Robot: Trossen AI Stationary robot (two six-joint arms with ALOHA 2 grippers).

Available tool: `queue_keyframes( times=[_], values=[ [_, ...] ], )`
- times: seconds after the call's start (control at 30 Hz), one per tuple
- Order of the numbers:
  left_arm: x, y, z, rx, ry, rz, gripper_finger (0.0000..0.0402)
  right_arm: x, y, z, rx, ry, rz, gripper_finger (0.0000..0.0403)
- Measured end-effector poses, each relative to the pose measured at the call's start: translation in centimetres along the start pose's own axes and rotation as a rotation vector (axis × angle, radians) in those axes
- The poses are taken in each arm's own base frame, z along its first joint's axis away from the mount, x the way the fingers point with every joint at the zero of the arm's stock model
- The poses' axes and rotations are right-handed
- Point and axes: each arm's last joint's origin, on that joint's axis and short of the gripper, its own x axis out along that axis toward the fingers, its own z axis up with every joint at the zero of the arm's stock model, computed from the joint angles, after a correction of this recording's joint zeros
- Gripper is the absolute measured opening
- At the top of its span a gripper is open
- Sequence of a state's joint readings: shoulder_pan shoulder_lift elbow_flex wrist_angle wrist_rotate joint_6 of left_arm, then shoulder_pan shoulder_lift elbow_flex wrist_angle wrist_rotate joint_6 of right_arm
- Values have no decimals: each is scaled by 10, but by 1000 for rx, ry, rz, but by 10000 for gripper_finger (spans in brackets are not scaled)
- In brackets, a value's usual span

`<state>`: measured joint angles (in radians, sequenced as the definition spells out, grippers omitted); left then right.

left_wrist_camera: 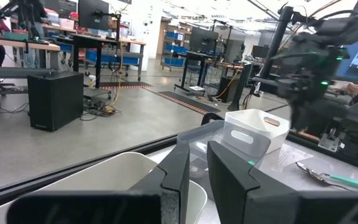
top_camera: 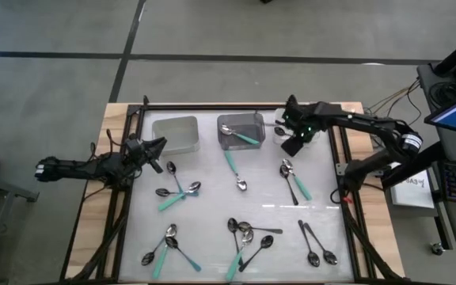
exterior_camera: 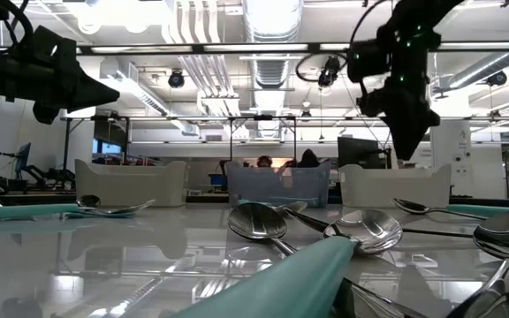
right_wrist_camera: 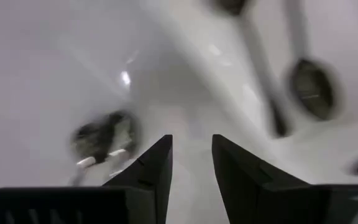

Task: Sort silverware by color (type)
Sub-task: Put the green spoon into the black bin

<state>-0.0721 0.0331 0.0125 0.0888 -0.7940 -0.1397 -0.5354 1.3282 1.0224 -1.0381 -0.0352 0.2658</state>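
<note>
Several spoons lie flat and scattered on the white table: silver, black and teal-handled ones, such as a crossed group (top_camera: 178,194) and a pair (top_camera: 293,180). One teal-handled spoon (top_camera: 244,136) lies in the middle bin (top_camera: 253,120). My right gripper (top_camera: 294,145) (right_wrist_camera: 191,146) hangs open above the table near its far right, fingers pointing down over spoon bowls (right_wrist_camera: 107,134), holding nothing. My left gripper (top_camera: 158,149) (left_wrist_camera: 197,152) waits level beside the left bin (top_camera: 174,133), open by a narrow gap and empty.
Three small bins stand in a row along the far edge; the right one (exterior_camera: 387,185) is mostly hidden under my right arm in the high view. A dark frame (top_camera: 212,106) borders the table. More spoons lie near the near edge (top_camera: 244,236).
</note>
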Motion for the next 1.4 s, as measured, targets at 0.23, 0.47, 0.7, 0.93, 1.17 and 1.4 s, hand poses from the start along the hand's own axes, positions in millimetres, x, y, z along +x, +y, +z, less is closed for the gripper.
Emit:
queue_keyframes(
  times=[0.23,0.47,0.7,0.93,1.17,1.4],
  values=[
    [0,0,0,0,0,0,41,7,66,-36,-68,78,4,82],
    [0,0,0,0,0,0,41,11,104,-71,-119,52,-69,77],
    [0,0,0,0,0,0,41,32,103,-86,-108,60,-96,94],
    [0,0,0,0,0,0,41,53,93,-97,-99,102,-96,96],
    [0,0,0,0,0,0,41,68,87,-103,-95,113,-80,96],
    [0,0,0,0,0,0,41,86,74,-108,-69,102,-72,96]
  ],
)
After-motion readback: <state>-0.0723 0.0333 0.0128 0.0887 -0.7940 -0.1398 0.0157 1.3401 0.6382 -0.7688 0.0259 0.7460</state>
